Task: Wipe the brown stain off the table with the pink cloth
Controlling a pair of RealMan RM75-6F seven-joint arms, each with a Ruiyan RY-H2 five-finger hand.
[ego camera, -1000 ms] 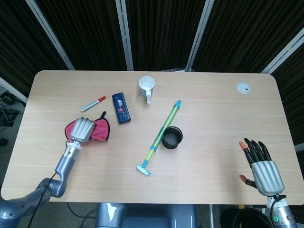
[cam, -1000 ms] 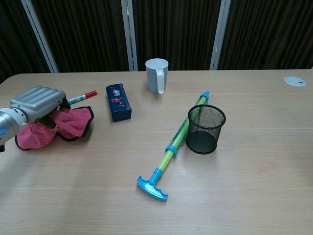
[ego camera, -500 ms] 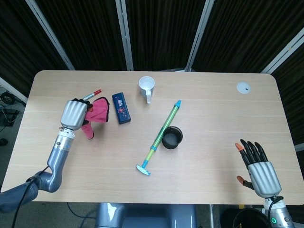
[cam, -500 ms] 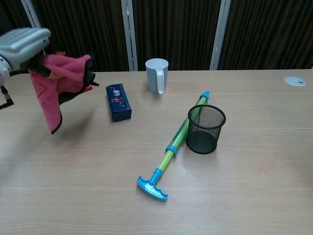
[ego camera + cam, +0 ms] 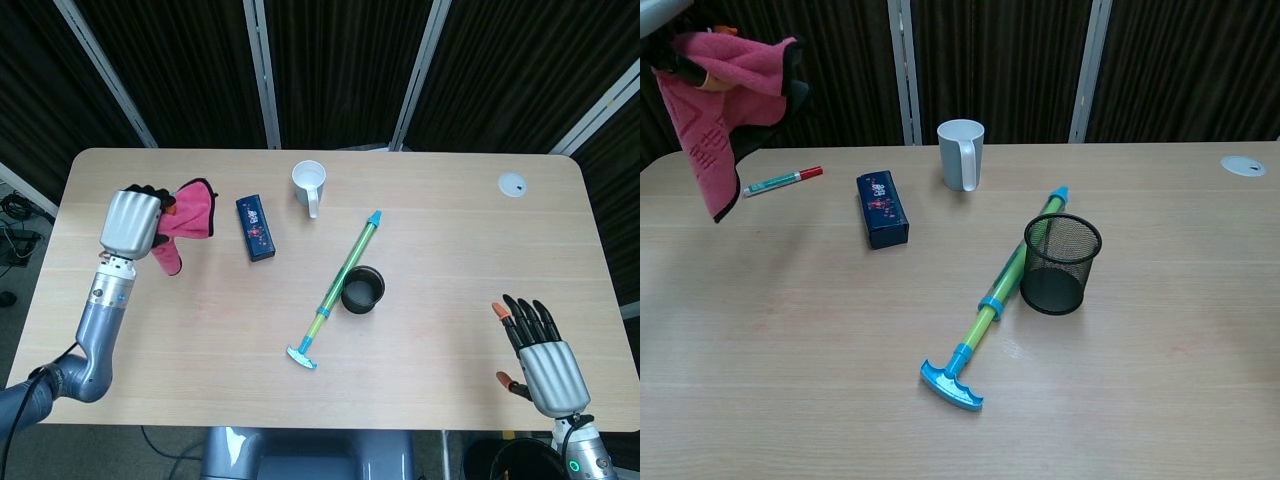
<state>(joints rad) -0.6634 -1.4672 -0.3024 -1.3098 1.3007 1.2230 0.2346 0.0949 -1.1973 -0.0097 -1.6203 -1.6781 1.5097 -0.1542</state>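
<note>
My left hand point(image 5: 132, 222) grips the pink cloth point(image 5: 183, 228) and holds it in the air above the table's far left. The cloth point(image 5: 715, 110) hangs down in a bunch with a dark edge, clear of the tabletop; only a sliver of the hand shows at the chest view's top left corner. A faint brownish mark point(image 5: 1185, 348) lies on the wood to the right of the mesh cup, far from the cloth. My right hand point(image 5: 540, 355) hovers at the near right corner, fingers spread and holding nothing.
A red-capped marker point(image 5: 782, 181) and a dark blue box point(image 5: 255, 227) lie below and beside the raised cloth. A white mug point(image 5: 309, 183), a green-blue pump toy point(image 5: 337, 290), a black mesh cup point(image 5: 362, 288) and a white disc point(image 5: 513, 183) are also on the table.
My left hand lifted the pink cloth off the table, raising it up and leftward, uncovering the marker in the chest view. My right hand drew back slightly toward the near edge.
</note>
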